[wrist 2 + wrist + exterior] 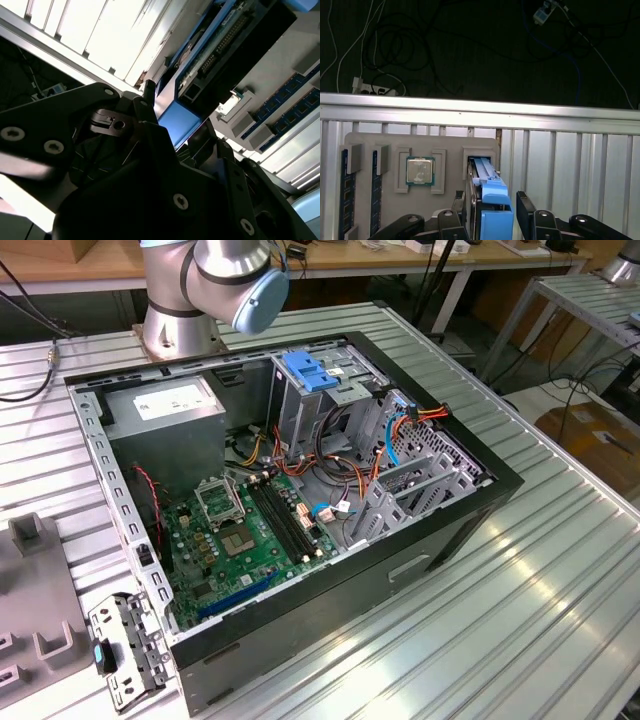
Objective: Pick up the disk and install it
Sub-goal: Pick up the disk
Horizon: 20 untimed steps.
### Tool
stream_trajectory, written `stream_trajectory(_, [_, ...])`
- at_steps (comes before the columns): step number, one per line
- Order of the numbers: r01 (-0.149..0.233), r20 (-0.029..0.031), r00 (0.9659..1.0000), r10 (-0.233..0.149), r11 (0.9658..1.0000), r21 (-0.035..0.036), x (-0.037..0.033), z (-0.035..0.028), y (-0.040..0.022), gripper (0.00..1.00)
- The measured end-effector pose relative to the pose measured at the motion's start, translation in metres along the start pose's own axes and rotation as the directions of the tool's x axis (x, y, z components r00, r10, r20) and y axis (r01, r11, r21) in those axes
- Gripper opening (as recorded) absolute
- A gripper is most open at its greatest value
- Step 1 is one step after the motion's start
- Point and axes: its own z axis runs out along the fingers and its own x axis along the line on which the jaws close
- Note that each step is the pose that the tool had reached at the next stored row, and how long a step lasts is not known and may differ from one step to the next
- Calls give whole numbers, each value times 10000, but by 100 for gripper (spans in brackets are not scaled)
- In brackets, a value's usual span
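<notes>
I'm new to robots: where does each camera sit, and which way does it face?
Exterior view: off the arm, looking down into the computer case; arm base shows.
First wrist view: on the arm, looking past the gripper at the disk in its tray.
Second wrist view: close behind the gripper, facing the disk.
Both wrist views share gripper and disk.
</notes>
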Motion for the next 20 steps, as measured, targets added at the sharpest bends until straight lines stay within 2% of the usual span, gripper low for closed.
stream_trajectory(8, [-1,0,10000,1,10000,0,0,1,-2,53])
stream_trajectory(9, [-1,0,10000,1,10000,0,0,1,-3,51])
stream_trajectory(10, [-1,-4,10000,1,10000,-2,1,0,-3,44])
stream_trajectory(11, [0,-1,10000,0,10000,-2,0,0,-3,44])
stream_trajectory(12, [0,0,10000,0,10000,-2,0,1,-3,38])
stream_trajectory(20, [0,0,10000,0,10000,0,0,2,-5,38])
